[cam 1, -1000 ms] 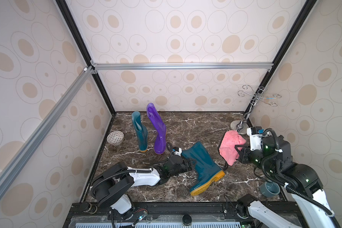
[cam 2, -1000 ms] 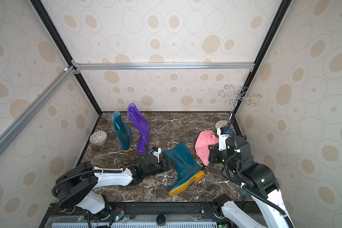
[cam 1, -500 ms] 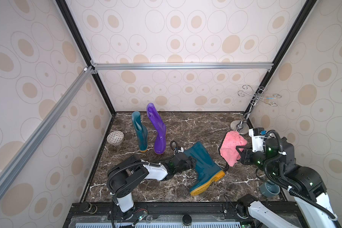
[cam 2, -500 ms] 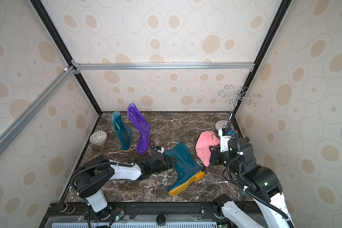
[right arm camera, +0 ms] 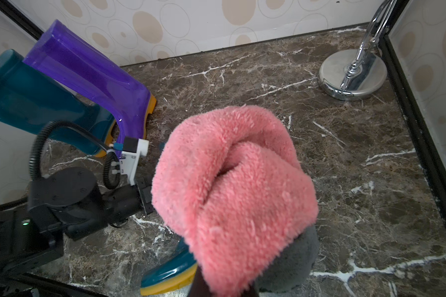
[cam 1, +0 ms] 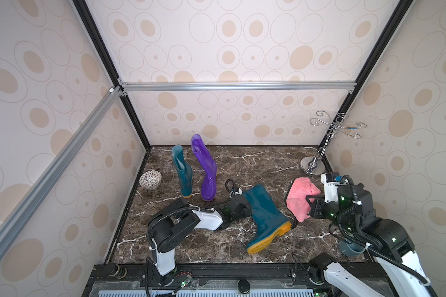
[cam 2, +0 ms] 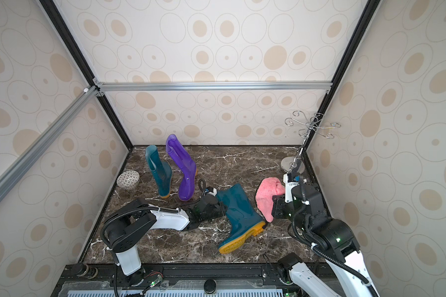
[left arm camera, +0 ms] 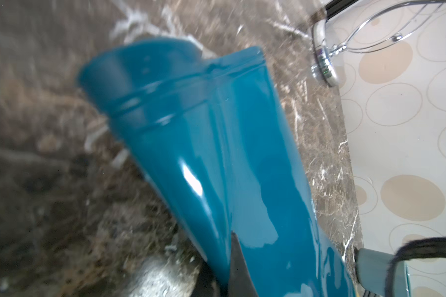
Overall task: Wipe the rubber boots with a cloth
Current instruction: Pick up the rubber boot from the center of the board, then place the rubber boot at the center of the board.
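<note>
At the left edge of the marble tabletop (cam 1: 255, 159) sits a small patterned bowl (cam 1: 150, 180). Just to its right, two of the rubber boots stand on their soles side by side near the back: the upright teal boot (cam 1: 182, 174), then the purple boot (cam 1: 206, 171). Next comes the left arm, stretched low across the table, with the left gripper (cam 1: 245, 207) at the shaft of the lying teal boot (cam 1: 264, 216). In the left wrist view its jaws are together on the left edge of that shaft, one dark finger (left arm camera: 238, 259) pressed flat on the glossy rubber (the other is mostly hidden under the boot). This boot lies on its side in the middle of the table, its opening toward the purple boot and its yellow-orange sole (cam 1: 268, 239) turned toward the front edge. To the right of its heel hangs the cloth (cam 1: 300, 199), a bunched pink towel held clear of the table; whether its lower tip touches the heel cannot be told. The right gripper (cam 1: 310, 205) is clamped on the cloth from the right, and the right wrist view shows the towel's dark grey edge (right arm camera: 291, 259) beside the finger. In the back right corner stands a chrome stand (cam 1: 312, 165) with curled hooks. A grey cup (cam 1: 349, 249) sits near the front right, partly behind the right arm.
</note>
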You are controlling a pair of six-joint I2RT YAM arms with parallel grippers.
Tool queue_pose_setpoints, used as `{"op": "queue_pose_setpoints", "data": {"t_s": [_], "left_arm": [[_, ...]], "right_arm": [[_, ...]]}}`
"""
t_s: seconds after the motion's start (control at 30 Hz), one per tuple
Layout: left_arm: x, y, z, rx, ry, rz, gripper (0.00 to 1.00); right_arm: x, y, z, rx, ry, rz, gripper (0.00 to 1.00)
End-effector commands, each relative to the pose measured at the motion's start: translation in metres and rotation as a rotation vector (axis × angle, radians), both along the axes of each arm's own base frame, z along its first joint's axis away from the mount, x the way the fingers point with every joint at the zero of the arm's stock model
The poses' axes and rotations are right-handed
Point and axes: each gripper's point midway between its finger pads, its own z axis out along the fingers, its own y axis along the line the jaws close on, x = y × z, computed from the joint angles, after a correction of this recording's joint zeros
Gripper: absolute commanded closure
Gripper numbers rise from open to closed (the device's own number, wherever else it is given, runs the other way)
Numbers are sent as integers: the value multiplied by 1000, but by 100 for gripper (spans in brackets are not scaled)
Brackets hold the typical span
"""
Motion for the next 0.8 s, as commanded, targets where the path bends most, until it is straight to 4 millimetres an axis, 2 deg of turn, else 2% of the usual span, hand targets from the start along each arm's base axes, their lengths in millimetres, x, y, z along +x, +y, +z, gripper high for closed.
{"op": "queue_pose_setpoints", "data": {"t_s": [0.0,0.13,0.3,0.4,0.57,0.77], "left_arm": [[43,1,84,6,-242,62,100],[61,3,152,11,-397,116,100],[75,0,211,11,-516,153,100],[84,2,227,25,-557,200,100],[102,1,233,23,-565,294,100],[119,8,252,40,-700,397,100]], "right_arm": [[10,-9,3,11,-36,-91,100],[19,-14,-7,-19,-14,-139,100],[28,-21,-10,-36,-29,-198,100],[31,-22,-8,-26,-49,-210,100],[33,-17,-13,-11,-38,-194,100],[34,-11,-33,-3,-4,-172,100]]}}
